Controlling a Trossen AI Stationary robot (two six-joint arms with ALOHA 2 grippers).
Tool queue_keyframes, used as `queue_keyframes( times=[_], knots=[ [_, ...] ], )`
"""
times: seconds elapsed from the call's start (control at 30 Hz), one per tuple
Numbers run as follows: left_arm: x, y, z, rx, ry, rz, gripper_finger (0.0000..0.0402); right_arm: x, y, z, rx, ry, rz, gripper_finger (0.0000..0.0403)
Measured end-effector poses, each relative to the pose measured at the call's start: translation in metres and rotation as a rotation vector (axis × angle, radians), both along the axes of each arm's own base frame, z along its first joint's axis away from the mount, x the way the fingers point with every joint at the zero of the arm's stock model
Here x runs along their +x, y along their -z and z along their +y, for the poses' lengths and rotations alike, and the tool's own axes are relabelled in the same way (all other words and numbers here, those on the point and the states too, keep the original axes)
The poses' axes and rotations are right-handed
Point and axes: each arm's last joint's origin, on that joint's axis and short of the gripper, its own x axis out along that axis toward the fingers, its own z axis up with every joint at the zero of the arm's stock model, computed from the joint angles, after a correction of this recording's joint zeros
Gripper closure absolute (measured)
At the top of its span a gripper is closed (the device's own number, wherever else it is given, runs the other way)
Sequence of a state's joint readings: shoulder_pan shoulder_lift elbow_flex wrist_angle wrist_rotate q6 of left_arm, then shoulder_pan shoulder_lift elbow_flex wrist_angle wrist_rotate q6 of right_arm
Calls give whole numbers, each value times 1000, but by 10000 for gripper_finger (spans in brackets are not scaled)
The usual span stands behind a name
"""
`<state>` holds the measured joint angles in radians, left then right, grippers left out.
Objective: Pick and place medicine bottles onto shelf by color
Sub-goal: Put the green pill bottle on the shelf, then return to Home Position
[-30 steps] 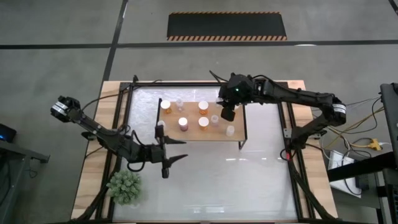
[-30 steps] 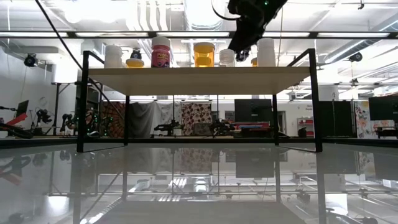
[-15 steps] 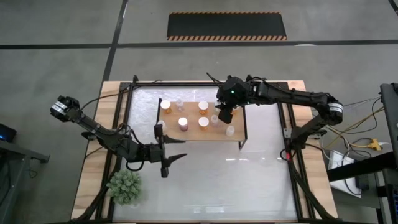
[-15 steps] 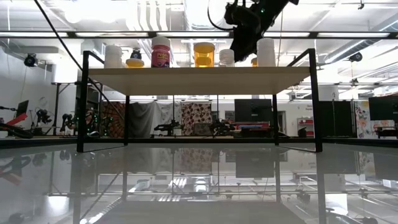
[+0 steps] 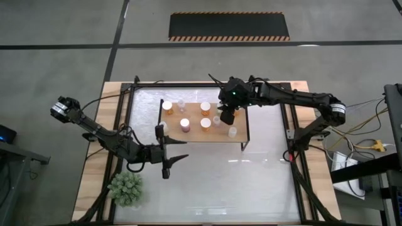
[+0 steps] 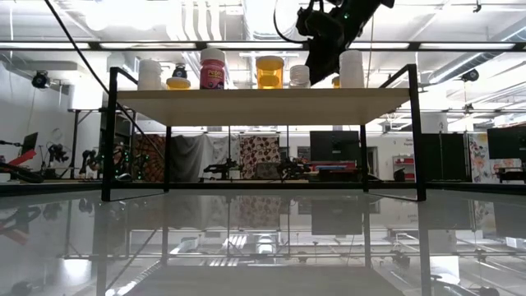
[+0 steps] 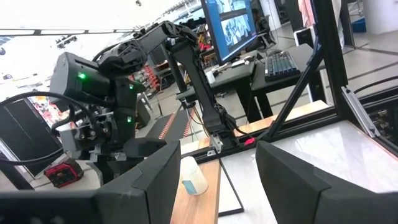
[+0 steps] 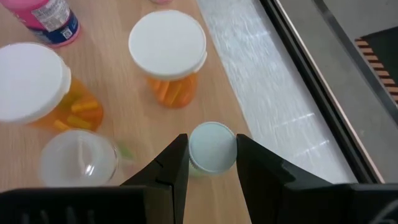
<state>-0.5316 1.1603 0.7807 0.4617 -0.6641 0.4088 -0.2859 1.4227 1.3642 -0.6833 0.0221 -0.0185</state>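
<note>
High view: low rectangular light-wood shelf [image 5: 195, 134] on thin black legs, standing on the glossy white worktop [image 5: 207, 182] and carrying small white-capped medicine bottles. Right gripper [image 5: 227, 116] hangs over the shelf's right half; right wrist view shows a small pale-capped bottle [image 8: 212, 147] between its dark fingers [image 8: 175, 163], fingers not yet clasping it. Left gripper [image 5: 177, 150], fingers parted and empty, waits near the shelf's left front leg.

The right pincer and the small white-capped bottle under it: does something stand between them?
Nothing visible does. In the right wrist view the small white-capped bottle sits directly between the fingers of the right pincer, on the shelf. Two orange bottles and a clear one stand nearby, but apart from it.
</note>
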Motion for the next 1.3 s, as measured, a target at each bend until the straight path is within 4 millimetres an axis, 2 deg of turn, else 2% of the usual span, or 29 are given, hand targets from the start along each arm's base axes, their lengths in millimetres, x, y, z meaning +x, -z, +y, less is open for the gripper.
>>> queue_keyframes(
  times=[0.2,0.43,0.6,0.77,0.87,1.0,1.13,1.3],
  knots=[
    [0,0,0,-1,0,-1,209,0,1,0,2,0,1,289],
    [0,-1,0,-9,1,-4,209,-1,2,0,23,17,4,236],
    [0,-1,-1,-34,7,-8,209,-5,-8,3,16,14,-22,208],
    [-9,-5,-4,-62,28,-6,209,-13,-24,15,12,-4,-76,208],
    [-20,-10,-4,-50,13,17,210,-23,-40,34,-31,-40,-121,217],
    [-42,-17,7,-46,26,54,211,-39,-51,72,-121,-111,-175,236],
    [-59,-7,19,-79,17,174,228,-52,-42,113,-160,-219,-251,262],
    [-80,3,33,-134,49,248,293,-72,-23,152,-216,-308,-352,295]
  ],
)
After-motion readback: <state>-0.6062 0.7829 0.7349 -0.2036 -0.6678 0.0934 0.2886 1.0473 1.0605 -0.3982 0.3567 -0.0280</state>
